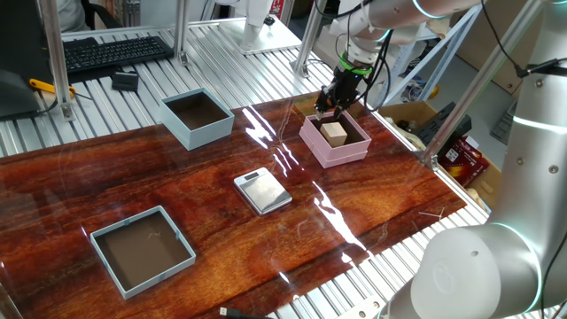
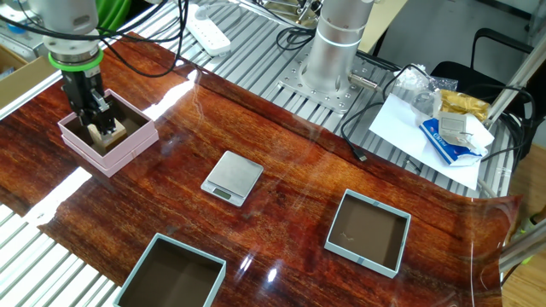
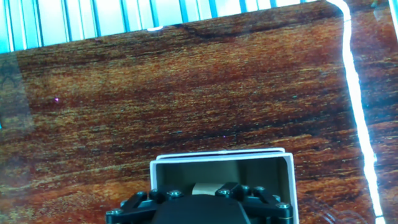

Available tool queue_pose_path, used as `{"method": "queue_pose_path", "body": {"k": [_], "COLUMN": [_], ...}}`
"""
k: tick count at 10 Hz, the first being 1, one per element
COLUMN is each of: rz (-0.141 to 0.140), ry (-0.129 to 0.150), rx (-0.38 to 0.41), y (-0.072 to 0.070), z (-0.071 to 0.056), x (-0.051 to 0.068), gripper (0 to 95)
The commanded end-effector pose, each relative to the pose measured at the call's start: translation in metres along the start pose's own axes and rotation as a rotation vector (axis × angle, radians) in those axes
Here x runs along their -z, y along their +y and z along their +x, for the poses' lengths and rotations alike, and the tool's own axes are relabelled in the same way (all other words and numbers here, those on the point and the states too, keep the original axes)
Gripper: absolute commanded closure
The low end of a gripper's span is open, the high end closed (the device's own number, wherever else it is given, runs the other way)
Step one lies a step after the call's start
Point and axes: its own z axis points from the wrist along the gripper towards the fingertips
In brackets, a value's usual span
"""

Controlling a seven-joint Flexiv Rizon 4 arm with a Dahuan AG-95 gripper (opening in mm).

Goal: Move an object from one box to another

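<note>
The object, a small tan cube (image 1: 334, 133) (image 2: 112, 132), sits inside the pink box (image 1: 344, 156) (image 2: 113, 159) at the table's edge. My gripper (image 1: 336, 105) (image 2: 97, 122) is at the rim of that box with its dark fingers above the cube, and the jaws look parted, so it is open. In the hand view a pale strip of the cube (image 3: 204, 186) shows just past the gripper body, inside the box's white-edged rim (image 3: 221, 155). The tall light blue box (image 1: 209, 133) (image 2: 192, 250) stands apart with nothing showing in it.
A flat silver scale (image 1: 262, 190) (image 2: 232, 177) lies mid-table. A wider, shallower grey-blue tray (image 1: 182, 241) (image 2: 338, 217) sits near another edge. Metal frame posts (image 1: 308, 40), a keyboard (image 1: 115, 50) and cables (image 2: 375, 128) ring the wooden top.
</note>
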Motion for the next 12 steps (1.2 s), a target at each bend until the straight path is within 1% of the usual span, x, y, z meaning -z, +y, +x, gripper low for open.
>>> {"method": "queue_pose_path", "body": {"k": [1, 2, 3, 4, 6, 8, 9, 10, 12], "rz": [-0.004, -0.004, -0.003, -0.004, -0.004, -0.023, -0.032, -0.038, -0.047], "ry": [0.004, 0.006, 0.012, 0.008, 0.016, 0.027, 0.039, 0.048, 0.056], "rx": [0.009, 0.03, 0.056, 0.065, 0.066, 0.057, 0.051, 0.046, 0.045], "y": [-0.0003, -0.0003, -0.0003, -0.0003, -0.0003, -0.0003, -0.0003, -0.0003, -0.0003], "z": [-0.0004, -0.0004, -0.0004, -0.0004, -0.0004, -0.0004, -0.0004, -0.0004, -0.0004], "x": [0.0003, 0.0003, 0.0003, 0.0003, 0.0003, 0.0003, 0.0003, 0.0003, 0.0003], "gripper": [38.0, 76.0, 76.0, 95.0, 95.0, 95.0, 95.0, 95.0, 95.0]}}
